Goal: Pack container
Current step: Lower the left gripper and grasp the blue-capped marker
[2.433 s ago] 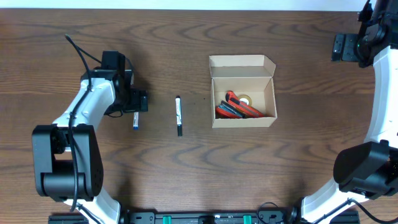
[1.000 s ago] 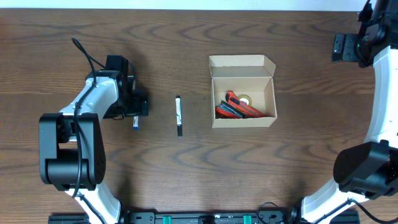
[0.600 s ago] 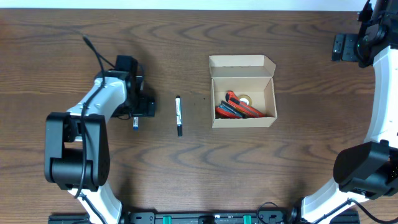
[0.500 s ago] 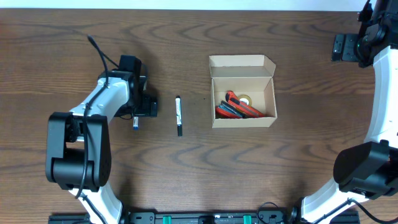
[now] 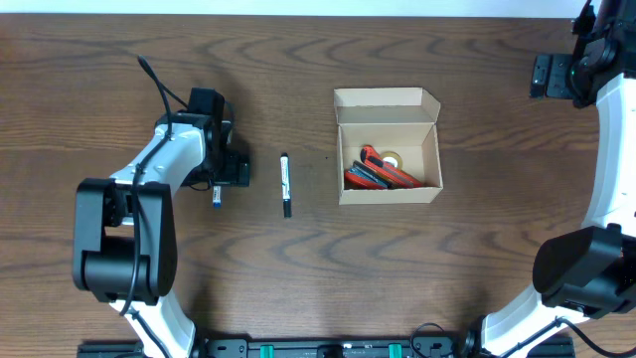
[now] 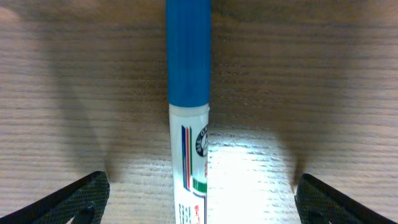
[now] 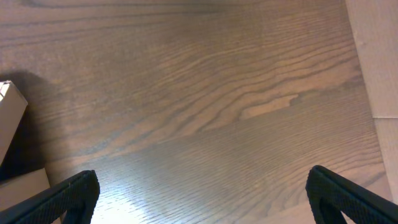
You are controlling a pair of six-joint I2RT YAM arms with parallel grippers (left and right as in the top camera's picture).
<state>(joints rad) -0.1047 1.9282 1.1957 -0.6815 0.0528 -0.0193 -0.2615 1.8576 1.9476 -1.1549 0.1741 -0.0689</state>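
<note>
The container [image 5: 388,107] is a tan cardboard box right of centre with its lid flap folded back; red items and a small roll lie inside. A white marker with a blue cap [image 5: 216,195] lies on the table at the left. My left gripper [image 5: 222,179] is low over it. In the left wrist view the marker [image 6: 188,93] runs up the middle between the wide-open fingers [image 6: 199,199], which do not touch it. A black marker [image 5: 286,185] lies between that one and the box. My right gripper [image 5: 553,76] is open and empty at the far right back.
The right wrist view shows bare wood, a corner of the box [image 7: 9,118] at the left edge and a pale strip [image 7: 380,62] along the right edge. The left arm's cable [image 5: 159,85] loops up behind it.
My left gripper has shifted a little to the right and now sits over the upper part of the blue-capped marker. The markers, box and right arm have not moved.
</note>
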